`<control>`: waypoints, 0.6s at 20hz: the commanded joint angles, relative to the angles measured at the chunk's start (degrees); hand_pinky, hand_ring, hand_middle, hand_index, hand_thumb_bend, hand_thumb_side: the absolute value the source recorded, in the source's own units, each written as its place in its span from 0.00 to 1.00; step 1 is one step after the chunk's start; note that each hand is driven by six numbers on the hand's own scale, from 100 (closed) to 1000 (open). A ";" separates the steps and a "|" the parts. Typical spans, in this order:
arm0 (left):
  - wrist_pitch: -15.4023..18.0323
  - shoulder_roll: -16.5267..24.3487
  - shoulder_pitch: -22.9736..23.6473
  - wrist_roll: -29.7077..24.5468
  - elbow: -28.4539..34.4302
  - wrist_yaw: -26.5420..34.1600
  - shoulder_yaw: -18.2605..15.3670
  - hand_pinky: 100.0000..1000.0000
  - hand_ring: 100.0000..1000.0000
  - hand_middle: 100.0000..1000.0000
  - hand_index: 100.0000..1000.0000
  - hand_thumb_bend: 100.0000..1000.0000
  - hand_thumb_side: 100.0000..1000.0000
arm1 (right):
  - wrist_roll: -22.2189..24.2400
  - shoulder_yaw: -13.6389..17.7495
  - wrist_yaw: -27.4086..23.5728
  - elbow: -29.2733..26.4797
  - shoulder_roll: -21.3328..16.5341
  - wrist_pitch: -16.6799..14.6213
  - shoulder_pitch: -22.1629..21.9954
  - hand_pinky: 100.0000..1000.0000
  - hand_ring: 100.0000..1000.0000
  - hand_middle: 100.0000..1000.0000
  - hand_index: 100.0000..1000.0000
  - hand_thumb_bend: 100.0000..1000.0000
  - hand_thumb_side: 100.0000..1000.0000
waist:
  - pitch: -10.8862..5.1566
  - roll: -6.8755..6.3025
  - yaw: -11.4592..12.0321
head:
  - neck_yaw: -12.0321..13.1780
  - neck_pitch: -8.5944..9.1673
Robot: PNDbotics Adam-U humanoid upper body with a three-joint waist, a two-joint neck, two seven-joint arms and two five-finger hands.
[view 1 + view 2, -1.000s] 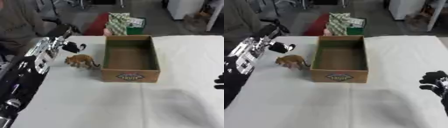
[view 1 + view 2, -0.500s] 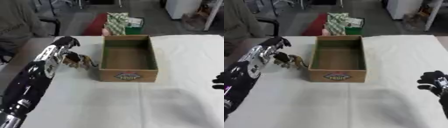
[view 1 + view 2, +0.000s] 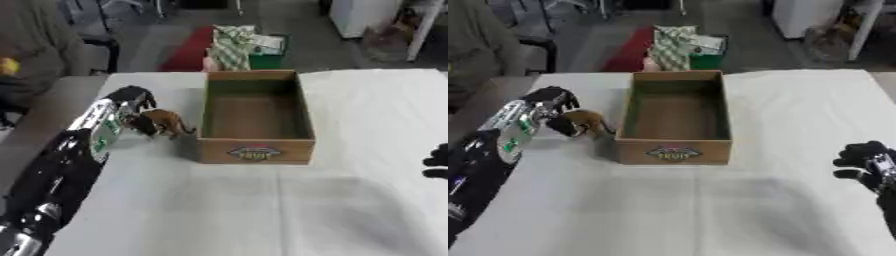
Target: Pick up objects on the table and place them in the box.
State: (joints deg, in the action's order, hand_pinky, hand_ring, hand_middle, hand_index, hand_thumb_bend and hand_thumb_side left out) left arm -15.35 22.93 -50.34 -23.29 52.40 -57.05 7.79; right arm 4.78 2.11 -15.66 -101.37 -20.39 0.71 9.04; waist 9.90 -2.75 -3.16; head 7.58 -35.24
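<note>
Two head cameras, side by side, look down over my table [image 3: 350,210]. Both share the box [image 3: 674,120] at centre.

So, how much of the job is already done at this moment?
Nothing looks placed yet: the cardboard box shows only its bare bottom. In hand: the left hand is at the brown toy animal, which stands on the table beside the box. The right hand is idle at the right edge. Lifting the animal into the box remains.
</note>
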 commanded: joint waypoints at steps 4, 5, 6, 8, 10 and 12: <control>-0.58 0.43 -0.13 0.82 -0.71 0.55 -0.99 0.60 0.53 0.51 0.68 0.21 0.11 | 0.19 0.23 0.59 -0.51 -0.69 -0.25 0.37 0.59 0.63 0.56 0.65 0.00 0.64 | -0.75 0.28 0.13 | -0.08 0.12; -0.61 0.37 -0.03 1.24 -0.71 0.93 -1.05 0.59 0.51 0.48 0.66 0.18 0.09 | 0.19 0.24 0.58 -0.48 -0.67 -0.24 0.39 0.59 0.63 0.56 0.65 0.00 0.64 | -0.75 0.30 0.15 | -0.08 0.17; -0.65 0.32 0.06 1.78 -0.65 1.36 -1.13 0.57 0.47 0.45 0.63 0.14 0.07 | 0.19 0.24 0.57 -0.47 -0.65 -0.24 0.40 0.59 0.63 0.56 0.65 0.00 0.64 | -0.76 0.32 0.17 | -0.08 0.20; -0.65 0.30 0.25 3.16 -0.03 2.88 -1.38 0.53 0.41 0.38 0.56 0.03 0.05 | 0.20 0.26 0.56 -0.48 -0.64 -0.27 0.41 0.59 0.63 0.56 0.65 0.00 0.64 | -0.75 0.40 0.21 | -0.08 0.29; -0.68 0.57 0.35 4.41 1.06 4.46 -1.30 0.50 0.38 0.34 0.51 0.00 0.07 | 0.14 0.31 0.56 -0.47 -0.66 -0.29 0.39 0.59 0.63 0.56 0.65 0.00 0.64 | -0.74 0.44 0.23 | -0.06 0.28; -0.76 0.81 0.36 5.26 2.61 6.63 -1.47 0.49 0.35 0.32 0.49 0.00 0.09 | 0.12 0.33 0.57 -0.47 -0.69 -0.31 0.38 0.59 0.63 0.56 0.65 0.00 0.64 | -0.74 0.44 0.26 | -0.04 0.24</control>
State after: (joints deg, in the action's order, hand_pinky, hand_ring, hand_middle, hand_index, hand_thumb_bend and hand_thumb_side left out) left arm -16.07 22.19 -48.92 -18.85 53.07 -51.64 6.96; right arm 4.88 2.11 -15.65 -101.36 -20.39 0.64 9.02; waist 9.92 -2.41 -2.95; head 7.47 -35.22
